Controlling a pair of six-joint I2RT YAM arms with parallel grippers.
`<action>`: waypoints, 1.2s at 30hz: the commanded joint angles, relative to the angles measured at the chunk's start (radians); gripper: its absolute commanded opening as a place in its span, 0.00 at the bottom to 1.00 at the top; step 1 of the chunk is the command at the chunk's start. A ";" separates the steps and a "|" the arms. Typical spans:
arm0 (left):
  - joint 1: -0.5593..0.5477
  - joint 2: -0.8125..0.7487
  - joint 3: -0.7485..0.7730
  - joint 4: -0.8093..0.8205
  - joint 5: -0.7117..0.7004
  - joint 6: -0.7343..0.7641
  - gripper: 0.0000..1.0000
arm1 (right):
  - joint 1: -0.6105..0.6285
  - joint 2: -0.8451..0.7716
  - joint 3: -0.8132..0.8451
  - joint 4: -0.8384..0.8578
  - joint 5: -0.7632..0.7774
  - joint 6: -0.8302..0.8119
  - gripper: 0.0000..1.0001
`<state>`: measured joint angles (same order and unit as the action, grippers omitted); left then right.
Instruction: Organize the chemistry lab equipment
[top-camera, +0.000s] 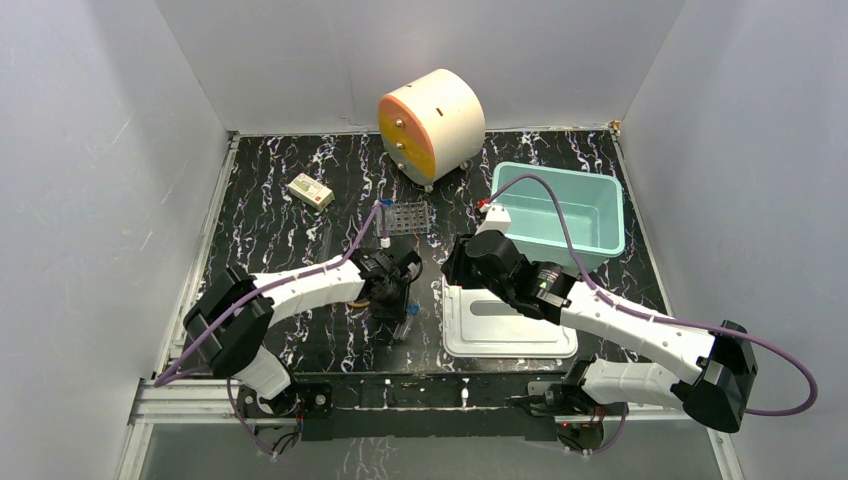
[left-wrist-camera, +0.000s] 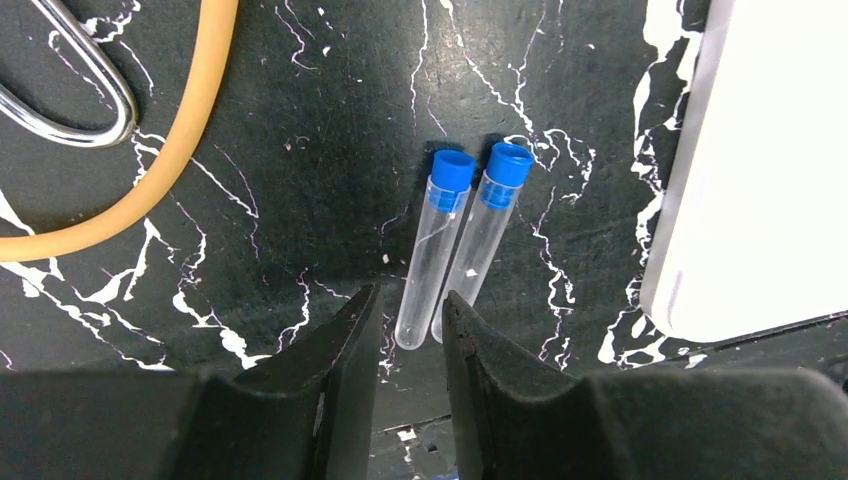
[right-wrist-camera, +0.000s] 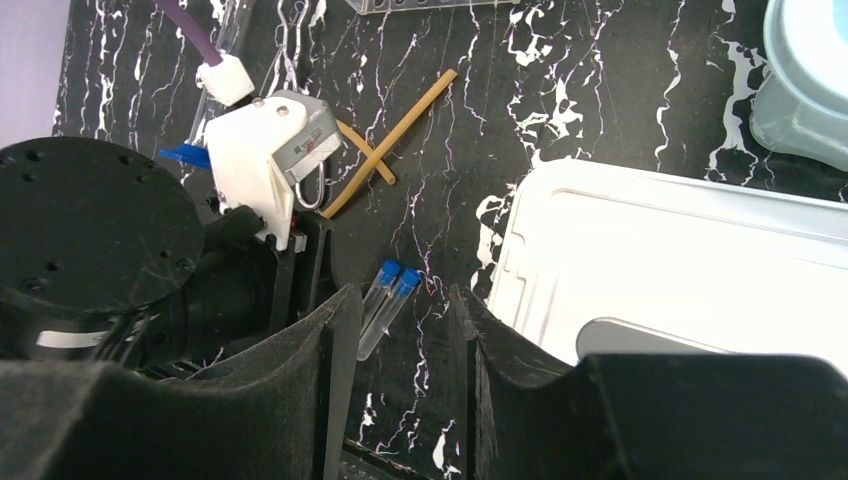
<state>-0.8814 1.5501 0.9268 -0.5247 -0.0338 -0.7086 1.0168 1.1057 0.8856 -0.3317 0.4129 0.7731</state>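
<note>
Tubes — two, clear and blue-capped — are laid side by side, touching, on the bench. They are set between the tan tubing and the white lid, caps pointed away from the left pincer. That pincer is held right over their rounded ends, its jaws set narrow with nothing clamped; whether a pad touches a tube cannot be told. The right pincer is hung above the lid's left edge, jaws about half apart and empty, with the tubes off to the side. The rack is stood farther back on the bench, well apart from the tubes.

The step in hand is judged to be the pick-up of a tube by the left arm, not yet made. For the next move the jaws would have to be lowered astride one tube alone — awkward, since its neighbour is pressed against it — and then closed gently. The tube would then need to be lifted, turned upright and carried to a rack hole.
</note>
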 joint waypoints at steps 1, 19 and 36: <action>-0.005 0.013 0.021 -0.012 0.009 0.020 0.28 | 0.003 -0.036 0.000 0.042 0.026 0.015 0.46; -0.006 0.135 0.037 -0.059 -0.015 0.057 0.23 | 0.003 -0.059 -0.017 0.036 0.045 0.032 0.46; 0.122 -0.036 0.096 0.016 0.001 0.100 0.04 | -0.246 0.011 0.045 0.148 -0.439 0.062 0.54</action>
<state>-0.8433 1.6485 0.9905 -0.5526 -0.0284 -0.6434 0.9249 1.0969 0.8764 -0.2874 0.2401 0.7822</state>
